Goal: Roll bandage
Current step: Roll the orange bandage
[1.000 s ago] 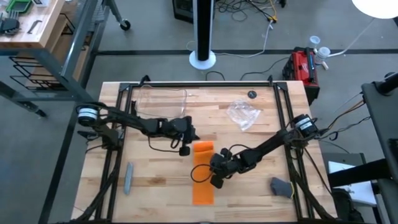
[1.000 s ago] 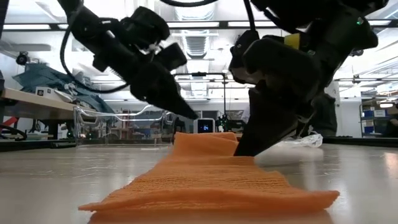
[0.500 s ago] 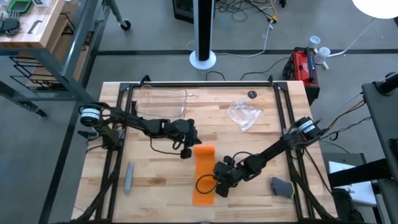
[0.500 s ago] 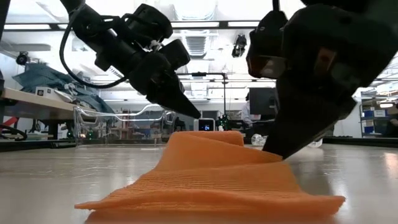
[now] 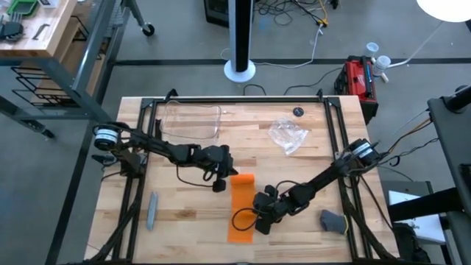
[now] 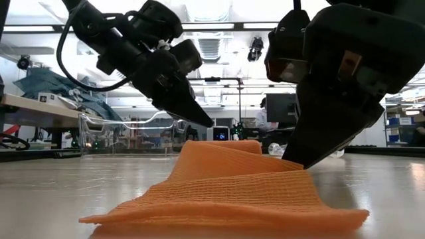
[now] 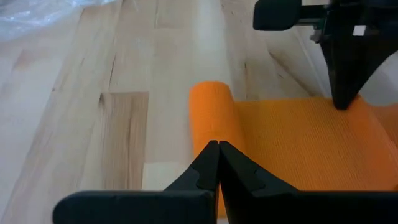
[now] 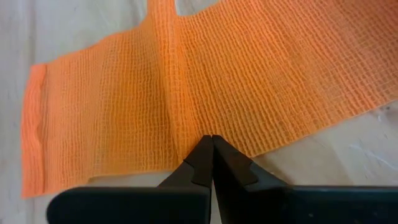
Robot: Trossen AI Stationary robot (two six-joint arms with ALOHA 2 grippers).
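The bandage (image 5: pixel 241 208) lies as a long orange strip on the wooden bench (image 5: pixel 184 213), near the middle toward the front edge, its far end turned over into a small roll (image 7: pixel 211 118) while the near end stays flat and unrolled. The left claw (image 5: pixel 223 177) hangs just beside that rolled end, on its left; in the left wrist view its two dark fingers (image 7: pixel 214 163) are pressed together to a point that comes right at the roll, holding nothing. The right claw (image 5: pixel 259 218) sits at the right edge of the strip, about halfway along it; in the right wrist view its fingers (image 8: pixel 210 157) are also pressed together, their tips meeting right at the border of the woven fabric, and whether a thread of it is pinched between them cannot be told. In the low view the strip (image 6: pixel 226 192) rises from the bench in a soft hump between the two claws. A clear container (image 5: pixel 193 119) and a crinkled plastic wrap (image 5: pixel 287 135) lie farther back, a grey bar (image 5: pixel 151 210) lies well to the left, and a grey object (image 5: pixel 333 221) rests near the front right corner.
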